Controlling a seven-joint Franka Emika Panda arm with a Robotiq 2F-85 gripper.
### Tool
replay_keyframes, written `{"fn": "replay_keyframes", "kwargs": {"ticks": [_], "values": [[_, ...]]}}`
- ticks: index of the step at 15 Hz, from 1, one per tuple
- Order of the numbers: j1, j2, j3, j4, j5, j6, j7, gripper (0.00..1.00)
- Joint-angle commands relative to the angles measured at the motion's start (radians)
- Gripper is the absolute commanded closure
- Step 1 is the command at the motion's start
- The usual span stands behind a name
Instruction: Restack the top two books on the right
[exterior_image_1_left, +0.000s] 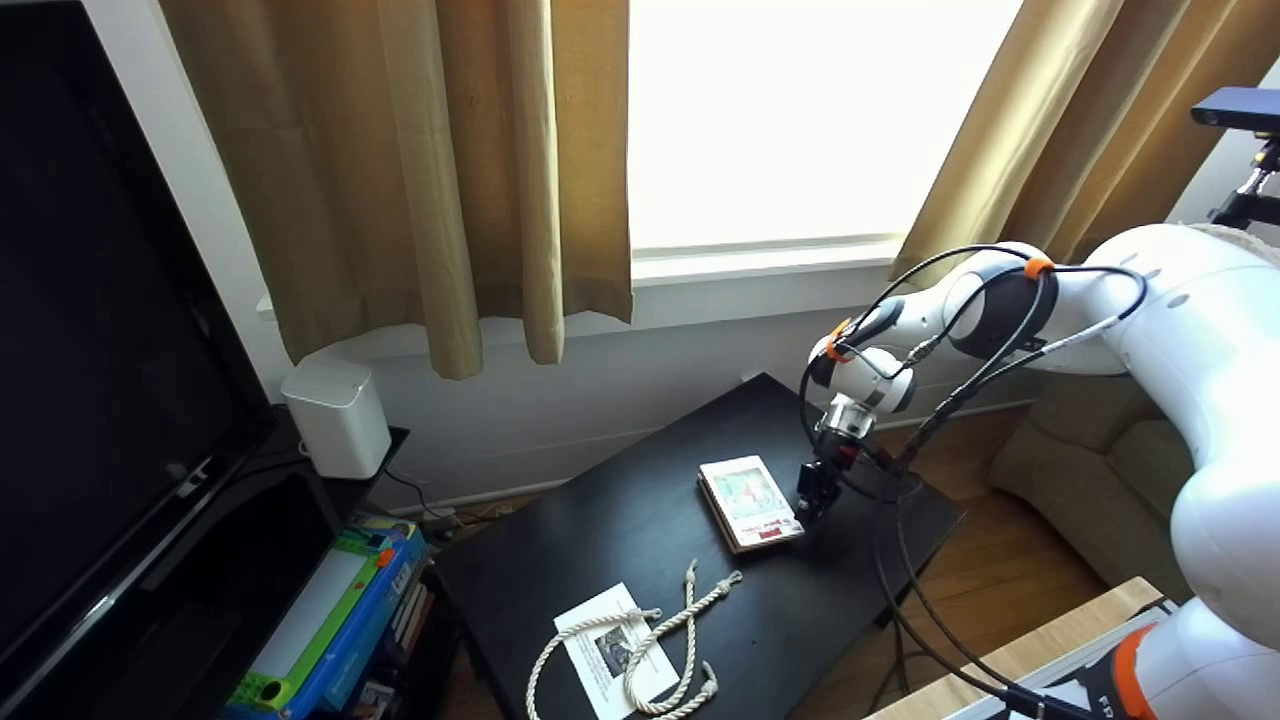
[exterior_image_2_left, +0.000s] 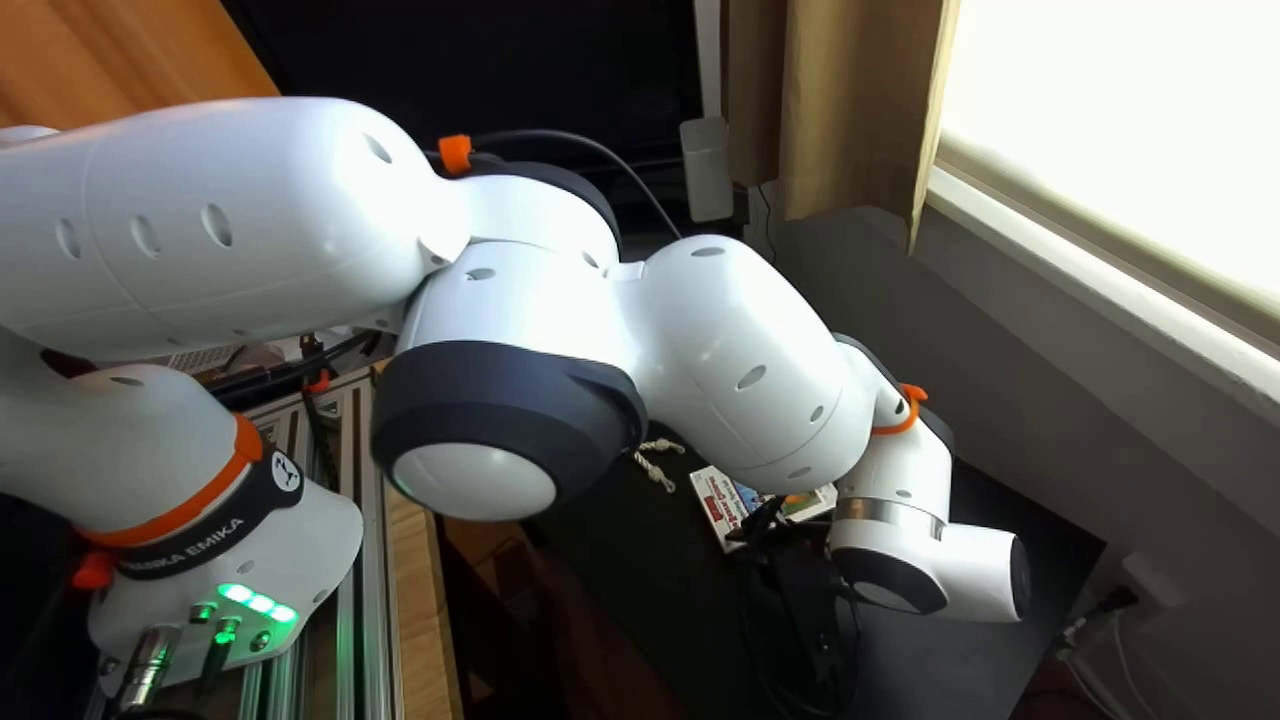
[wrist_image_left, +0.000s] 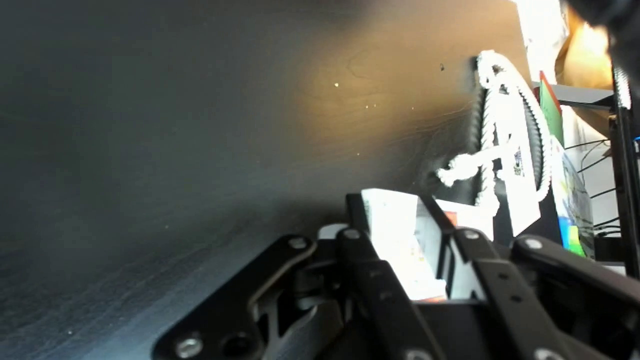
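A small stack of thin books (exterior_image_1_left: 750, 500) lies on the dark table. The top book has a pale cover with a picture and red lettering; brownish edges show under it. Its cover also shows in an exterior view (exterior_image_2_left: 718, 500), partly behind the arm. The darker greyish book cannot be made out. My gripper (exterior_image_1_left: 806, 508) is low at the stack's right side, close to the cover's corner. In the wrist view the fingers (wrist_image_left: 392, 205) stand apart. The bright cover (wrist_image_left: 400, 240) shows between them and continues past the right finger. I cannot tell whether a finger touches it.
A white rope (exterior_image_1_left: 690, 640) lies over a printed card (exterior_image_1_left: 600, 640) on the table (exterior_image_1_left: 600, 530), at the near left of the books. Black cables (exterior_image_1_left: 900, 580) hang beside the arm. The wall and window sill (exterior_image_1_left: 760, 262) stand behind the table.
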Motion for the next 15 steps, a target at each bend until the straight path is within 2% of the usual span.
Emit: {"fn": "replay_keyframes", "kwargs": {"ticks": [1,4,6,15], "values": [[0.009,-0.001,0.008,0.006,0.0,0.027,0.068,0.37],[0.036,-0.008,0.003,0.022,-0.012,0.026,0.153,0.12],[0.064,0.01,-0.005,0.078,-0.035,-0.019,0.231,0.01],[0.255,-0.022,-0.066,0.124,-0.069,0.067,0.48,0.0]]}}
